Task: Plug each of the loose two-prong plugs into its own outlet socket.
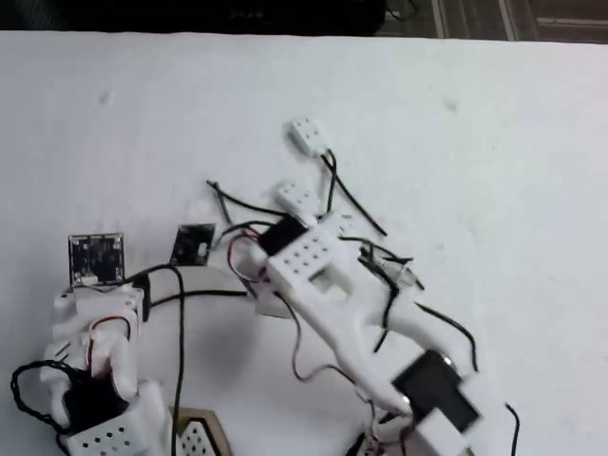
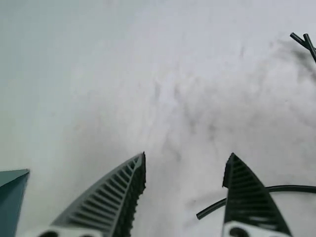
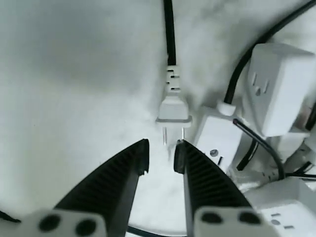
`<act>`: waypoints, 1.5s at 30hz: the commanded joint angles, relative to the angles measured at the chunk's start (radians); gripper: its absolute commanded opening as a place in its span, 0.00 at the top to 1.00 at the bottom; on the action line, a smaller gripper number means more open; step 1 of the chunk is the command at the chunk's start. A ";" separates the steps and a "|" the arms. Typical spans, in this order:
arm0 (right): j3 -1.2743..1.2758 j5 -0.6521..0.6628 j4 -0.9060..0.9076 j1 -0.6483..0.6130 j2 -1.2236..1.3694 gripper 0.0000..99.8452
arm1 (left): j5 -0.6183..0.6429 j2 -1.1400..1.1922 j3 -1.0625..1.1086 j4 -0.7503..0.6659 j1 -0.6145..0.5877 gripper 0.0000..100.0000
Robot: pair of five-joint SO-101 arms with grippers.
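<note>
A white two-prong plug (image 3: 174, 106) on a black cable lies flat on the white table, its prongs pointing at my right gripper (image 3: 161, 148). That gripper is open by a narrow gap, and the prong tips sit just beyond its fingertips, one prong close to a fingertip (image 3: 179, 148). White outlet blocks (image 3: 276, 86) (image 3: 217, 138) lie right beside the plug. My left gripper (image 2: 185, 158) is open wide over bare table and holds nothing. In the high view the right arm (image 1: 361, 313) stretches from the front right toward the outlet blocks (image 1: 297, 198) (image 1: 306, 135).
Black cables (image 1: 351, 195) tangle around the outlet blocks at the table's middle. A loose cable (image 2: 247, 195) runs by the left gripper, and cable ends (image 2: 303, 42) lie farther off. Two small black squares (image 1: 95, 256) (image 1: 195, 244) sit at the front left.
</note>
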 commanded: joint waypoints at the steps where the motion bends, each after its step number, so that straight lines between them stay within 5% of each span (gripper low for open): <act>1: -0.092 0.006 -0.012 -0.018 0.065 0.90 | 0.006 -0.010 -0.008 -0.006 -0.016 0.74; 14: -0.199 0.002 -0.012 -0.035 0.234 0.90 | 0.086 -0.010 -0.049 -0.006 -0.160 0.74; 33: -0.302 0.006 0.041 -0.001 0.404 0.86 | 0.086 -0.010 -0.044 -0.002 -0.159 0.74; 38: -0.301 0.015 0.101 -0.010 0.400 0.99 | 0.086 -0.010 -0.044 -0.002 -0.159 0.74; 45: -0.301 0.026 0.153 -0.012 0.358 0.98 | 0.086 -0.010 -0.044 -0.003 -0.159 0.74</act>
